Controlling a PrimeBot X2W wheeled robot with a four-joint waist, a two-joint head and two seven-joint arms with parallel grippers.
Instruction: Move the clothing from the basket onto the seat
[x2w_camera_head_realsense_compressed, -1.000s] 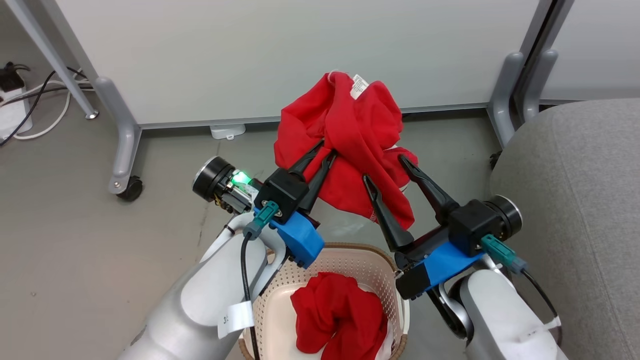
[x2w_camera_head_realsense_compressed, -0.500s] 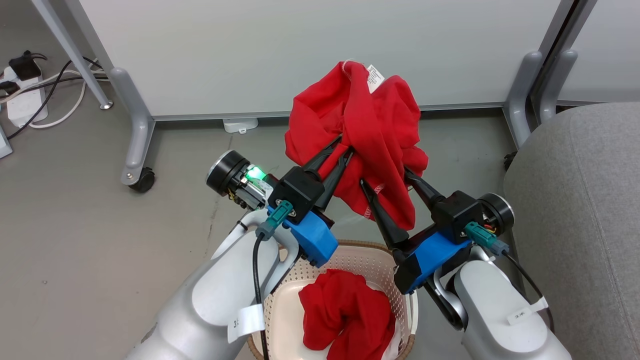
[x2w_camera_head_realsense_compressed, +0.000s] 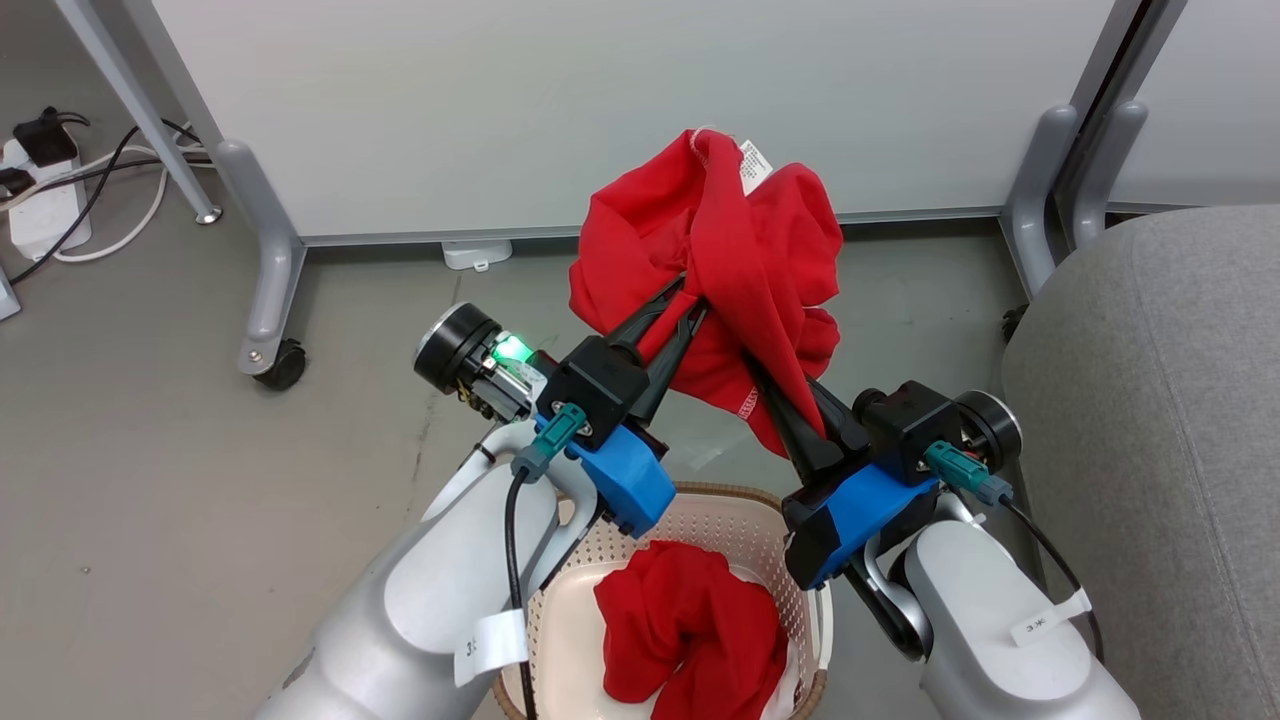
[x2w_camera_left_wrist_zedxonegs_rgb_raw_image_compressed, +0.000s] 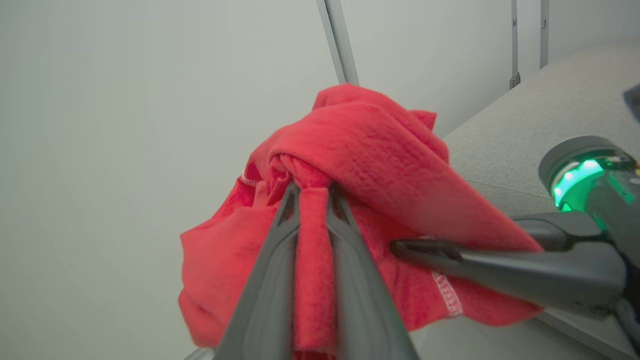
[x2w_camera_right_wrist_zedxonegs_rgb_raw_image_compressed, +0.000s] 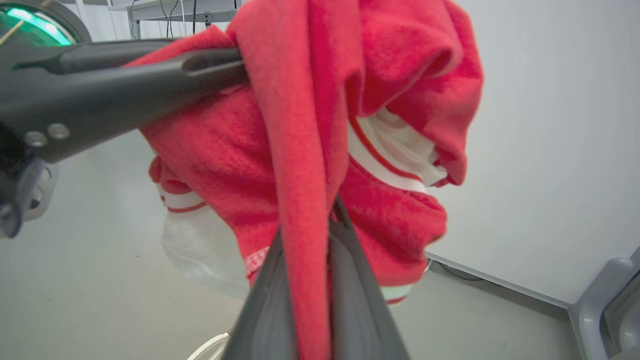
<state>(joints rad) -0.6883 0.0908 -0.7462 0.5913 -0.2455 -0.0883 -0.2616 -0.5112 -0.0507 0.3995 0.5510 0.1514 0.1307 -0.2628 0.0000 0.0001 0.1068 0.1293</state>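
Note:
A red garment (x2w_camera_head_realsense_compressed: 700, 220) of the clothing hangs bunched in the air above the floor, its white tag at the top. My left gripper (x2w_camera_head_realsense_compressed: 690, 298) is shut on a fold of it, seen close up in the left wrist view (x2w_camera_left_wrist_zedxonegs_rgb_raw_image_compressed: 312, 187). My right gripper (x2w_camera_head_realsense_compressed: 757, 365) is shut on another hanging fold just to the right (x2w_camera_right_wrist_zedxonegs_rgb_raw_image_compressed: 310, 225). White striped trim (x2w_camera_right_wrist_zedxonegs_rgb_raw_image_compressed: 385, 165) shows under the red fabric. Below my arms stands the basket (x2w_camera_head_realsense_compressed: 720, 490) with another red garment (x2w_camera_head_realsense_compressed: 690, 640) inside. The grey seat (x2w_camera_head_realsense_compressed: 1150, 400) lies to the right.
A pale partition panel stands behind on grey legs with a caster (x2w_camera_head_realsense_compressed: 283, 365) at the left and further legs (x2w_camera_head_realsense_compressed: 1040, 210) at the right, close to the seat. A power strip and cables (x2w_camera_head_realsense_compressed: 45, 195) lie on the floor at the far left.
My right gripper, open on either side of the hanging fold before, has shut on it. The left gripper keeps its grip. The camera has shifted slightly.

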